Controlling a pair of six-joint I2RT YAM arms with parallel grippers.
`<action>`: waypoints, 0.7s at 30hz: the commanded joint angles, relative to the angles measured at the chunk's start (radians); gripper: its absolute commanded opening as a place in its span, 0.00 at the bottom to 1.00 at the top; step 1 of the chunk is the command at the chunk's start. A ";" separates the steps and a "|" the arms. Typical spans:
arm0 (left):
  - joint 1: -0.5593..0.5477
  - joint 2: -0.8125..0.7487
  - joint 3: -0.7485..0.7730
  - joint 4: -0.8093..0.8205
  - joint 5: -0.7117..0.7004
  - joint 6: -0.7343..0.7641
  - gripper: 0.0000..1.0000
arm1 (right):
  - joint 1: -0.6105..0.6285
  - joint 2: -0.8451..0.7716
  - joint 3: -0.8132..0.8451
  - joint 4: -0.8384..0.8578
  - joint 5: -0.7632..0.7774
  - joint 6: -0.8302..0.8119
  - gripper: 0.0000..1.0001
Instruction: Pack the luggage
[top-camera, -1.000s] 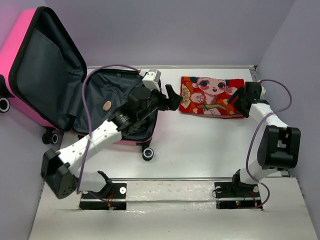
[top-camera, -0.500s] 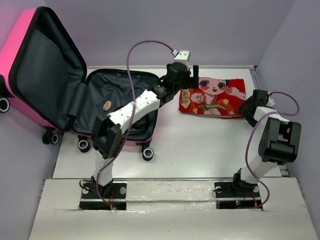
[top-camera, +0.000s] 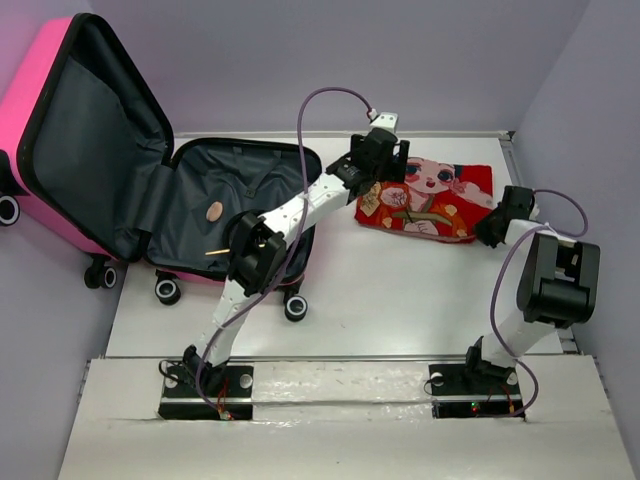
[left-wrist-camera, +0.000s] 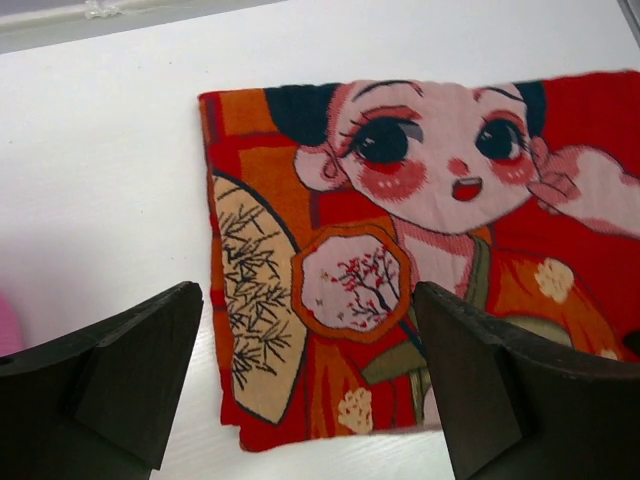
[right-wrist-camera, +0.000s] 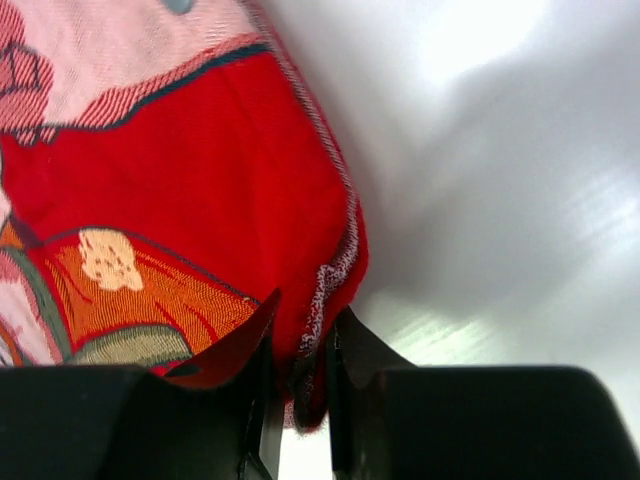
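Note:
The luggage (top-camera: 45, 110) lies open at the left: pink shell, lid raised, grey lining facing up. A red cloth printed with a cartoon girl (top-camera: 432, 200) lies flat on the white table to its right. My left gripper (top-camera: 390, 170) hovers open over the cloth's left end. In the left wrist view the cloth (left-wrist-camera: 400, 230) shows between the wide-apart fingers (left-wrist-camera: 140, 370), untouched. My right gripper (top-camera: 491, 228) is at the cloth's right corner. In the right wrist view it (right-wrist-camera: 300, 375) is shut on the cloth's red hemmed edge (right-wrist-camera: 320, 290), which bunches between the fingers.
Inside the suitcase base lie a small brown oval item (top-camera: 212, 211) and a thin stick (top-camera: 216, 250). The luggage's black wheels (top-camera: 295, 307) rest on the table (top-camera: 400, 290). A pale purple wall rises close to the right arm.
The left arm lowered over the cloth's left end, staying open. The right gripper closed on the cloth's right corner, and that edge shifted slightly.

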 joint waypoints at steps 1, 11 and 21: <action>0.031 0.062 0.129 -0.023 -0.055 0.026 0.99 | 0.000 -0.124 -0.098 -0.022 0.046 -0.006 0.20; 0.063 0.308 0.267 -0.033 -0.056 0.004 0.95 | -0.009 -0.233 -0.191 -0.028 0.052 -0.058 0.15; 0.057 0.364 0.217 0.039 0.020 -0.037 0.52 | -0.009 -0.262 -0.199 -0.018 0.020 -0.057 0.15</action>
